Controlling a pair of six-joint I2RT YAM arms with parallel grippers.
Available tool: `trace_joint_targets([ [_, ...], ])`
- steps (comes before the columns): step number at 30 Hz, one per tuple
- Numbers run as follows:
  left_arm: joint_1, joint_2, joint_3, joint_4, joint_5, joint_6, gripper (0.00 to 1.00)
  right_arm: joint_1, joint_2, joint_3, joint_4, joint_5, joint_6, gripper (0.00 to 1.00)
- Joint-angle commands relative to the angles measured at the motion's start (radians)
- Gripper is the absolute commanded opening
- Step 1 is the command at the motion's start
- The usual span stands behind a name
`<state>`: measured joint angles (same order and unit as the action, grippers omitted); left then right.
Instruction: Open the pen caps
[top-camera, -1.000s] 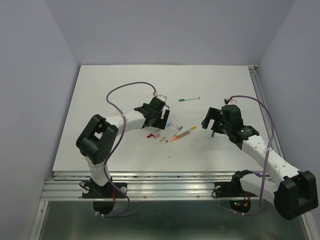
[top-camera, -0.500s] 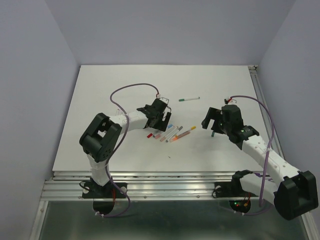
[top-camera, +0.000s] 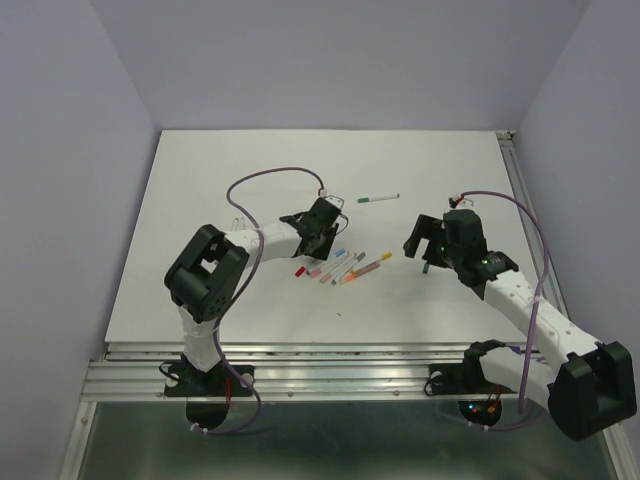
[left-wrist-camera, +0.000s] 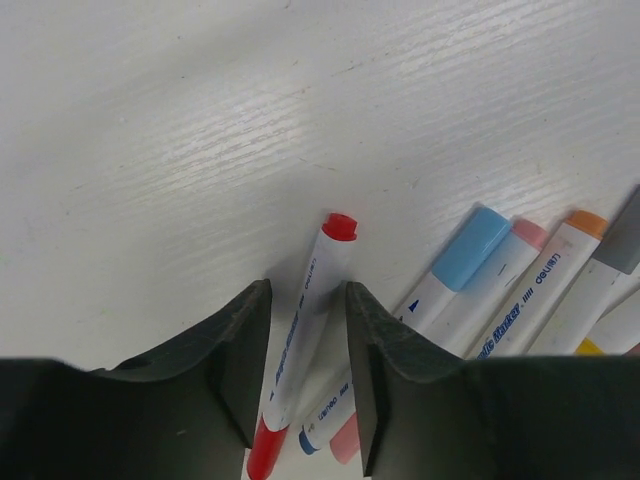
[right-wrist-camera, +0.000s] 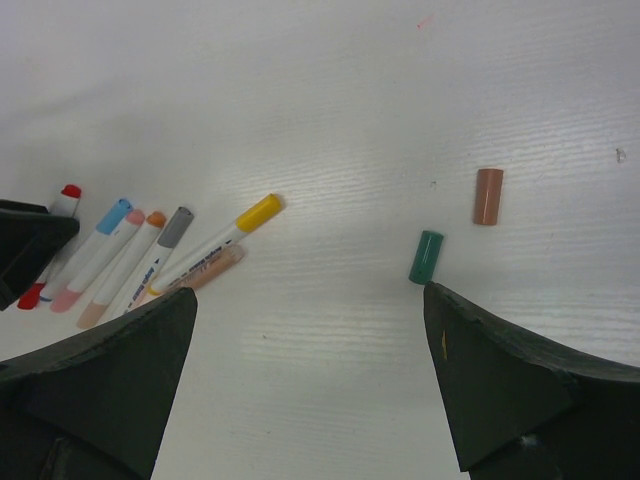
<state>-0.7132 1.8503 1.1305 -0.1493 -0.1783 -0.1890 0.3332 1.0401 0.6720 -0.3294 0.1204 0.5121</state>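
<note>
Several capped pens (top-camera: 342, 266) lie side by side mid-table. My left gripper (left-wrist-camera: 306, 290) is down over the leftmost one, a white pen (left-wrist-camera: 312, 290) with a red cap (left-wrist-camera: 262, 455). Its jaws have narrowed round the barrel, but a gap still shows on the right side. Beside it lie pens with blue (left-wrist-camera: 475, 248), pink (left-wrist-camera: 528, 235), orange (left-wrist-camera: 588, 222) and grey (left-wrist-camera: 625, 235) caps. My right gripper (right-wrist-camera: 308, 295) hovers wide open and holds nothing. A loose green cap (right-wrist-camera: 425, 257) and a brownish-orange cap (right-wrist-camera: 488, 196) lie just past its right fingertip.
A green-tipped pen (top-camera: 378, 198) lies alone further back. A yellow-capped pen (right-wrist-camera: 258, 212) and a pale peach one (right-wrist-camera: 205, 268) close the row on the right. The left gripper (right-wrist-camera: 30, 245) shows at the left edge of the right wrist view.
The left gripper has moved slightly right and down over the red-capped pen, and its jaws have narrowed from wide open. The right arm has not moved.
</note>
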Motion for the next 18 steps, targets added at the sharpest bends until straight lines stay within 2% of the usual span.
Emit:
trace_joint_targets([
  [1, 0.011, 0.041, -0.011, -0.033, -0.056, -0.006, 0.41, -0.008, -0.029, -0.014, 0.020, 0.025, -0.011, 1.00],
  [2, 0.011, 0.044, -0.012, -0.033, -0.062, -0.010, 0.31, -0.006, -0.029, -0.014, 0.018, 0.028, -0.009, 1.00],
  [7, 0.012, 0.073, -0.018, -0.041, -0.092, -0.036, 0.11, -0.006, -0.038, -0.017, 0.015, 0.065, 0.009, 1.00],
  [8, 0.012, 0.073, -0.018, -0.041, -0.095, -0.040, 0.03, -0.008, -0.037, -0.017, 0.012, 0.068, 0.017, 1.00],
  [9, 0.012, 0.075, -0.018, -0.042, -0.099, -0.041, 0.00, -0.008, -0.038, -0.017, 0.012, 0.070, 0.019, 1.00],
  [13, 0.014, 0.084, -0.009, -0.044, -0.130, -0.061, 0.00, -0.006, -0.058, -0.018, 0.019, 0.071, 0.016, 1.00],
  [18, 0.020, 0.044, 0.025, -0.065, -0.203, -0.085, 0.00, -0.008, -0.133, -0.054, 0.092, -0.032, -0.017, 1.00],
])
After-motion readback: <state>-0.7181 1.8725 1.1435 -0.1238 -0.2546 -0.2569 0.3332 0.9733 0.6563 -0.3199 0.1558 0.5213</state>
